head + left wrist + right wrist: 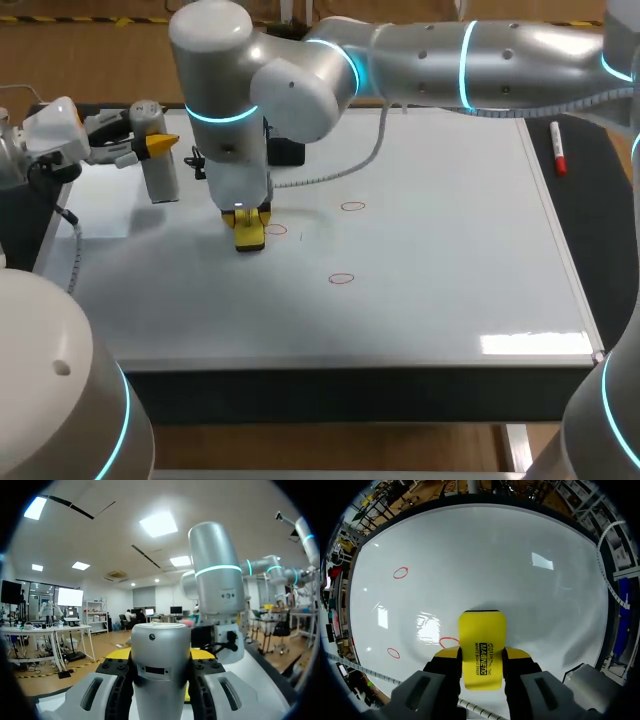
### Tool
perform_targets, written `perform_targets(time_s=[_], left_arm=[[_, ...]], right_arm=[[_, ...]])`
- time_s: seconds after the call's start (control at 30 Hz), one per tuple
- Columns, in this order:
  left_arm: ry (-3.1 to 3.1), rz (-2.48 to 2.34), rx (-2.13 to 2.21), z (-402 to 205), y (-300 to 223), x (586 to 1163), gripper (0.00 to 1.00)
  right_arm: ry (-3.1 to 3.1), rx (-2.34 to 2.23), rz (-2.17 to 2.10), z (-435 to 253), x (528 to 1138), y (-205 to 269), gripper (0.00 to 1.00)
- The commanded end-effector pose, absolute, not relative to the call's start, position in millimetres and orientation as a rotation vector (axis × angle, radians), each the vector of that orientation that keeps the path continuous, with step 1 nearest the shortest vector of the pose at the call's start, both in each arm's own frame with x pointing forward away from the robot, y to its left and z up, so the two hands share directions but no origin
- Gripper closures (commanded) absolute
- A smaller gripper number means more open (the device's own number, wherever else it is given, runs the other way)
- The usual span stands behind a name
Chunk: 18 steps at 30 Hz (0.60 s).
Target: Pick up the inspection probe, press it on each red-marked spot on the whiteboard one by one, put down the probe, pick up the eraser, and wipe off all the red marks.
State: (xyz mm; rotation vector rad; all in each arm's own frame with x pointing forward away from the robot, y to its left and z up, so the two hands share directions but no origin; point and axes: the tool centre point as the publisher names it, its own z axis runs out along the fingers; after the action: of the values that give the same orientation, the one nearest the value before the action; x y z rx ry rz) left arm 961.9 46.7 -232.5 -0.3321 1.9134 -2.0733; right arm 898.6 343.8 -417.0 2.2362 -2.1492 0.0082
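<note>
Three red rings are drawn on the whiteboard (450, 250): one at the middle (352, 207), one nearer the front (341, 279), one (276, 230) right beside the yellow eraser (249, 232). My right gripper (248, 222) reaches in from the right, points down and is shut on the eraser, which rests on the board. In the right wrist view the eraser (481, 630) sits between the fingers of the right gripper (482, 653), its edge against a ring (448, 641). At the board's left edge my left gripper (150, 145) is shut on the upright silver probe (160, 170), also seen as probe (160, 670).
A red marker pen (557, 148) lies off the board's right edge. A black box (288, 152) sits behind the right wrist, and a coiled cable (330, 175) trails across the board's back part. The right arm spans the back of the board.
</note>
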Motion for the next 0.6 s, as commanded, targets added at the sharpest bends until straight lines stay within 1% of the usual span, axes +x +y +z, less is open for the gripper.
perform_targets(time_s=[0.03, 0.37, 0.6], left_arm=[[1.915, -2.072, -0.333, -231, 47, 961, 1.00], [1.915, -2.072, -0.333, -231, 47, 961, 1.00], [1.915, -2.072, -0.333, -231, 47, 961, 1.00]], right_arm=[[-2.143, 2.231, 0.023, -418, 900, 344, 1.00], [-2.156, 2.223, -0.012, -423, 899, 339, 1.00], [-2.196, 2.209, -0.018, -423, 901, 325, 1.00]])
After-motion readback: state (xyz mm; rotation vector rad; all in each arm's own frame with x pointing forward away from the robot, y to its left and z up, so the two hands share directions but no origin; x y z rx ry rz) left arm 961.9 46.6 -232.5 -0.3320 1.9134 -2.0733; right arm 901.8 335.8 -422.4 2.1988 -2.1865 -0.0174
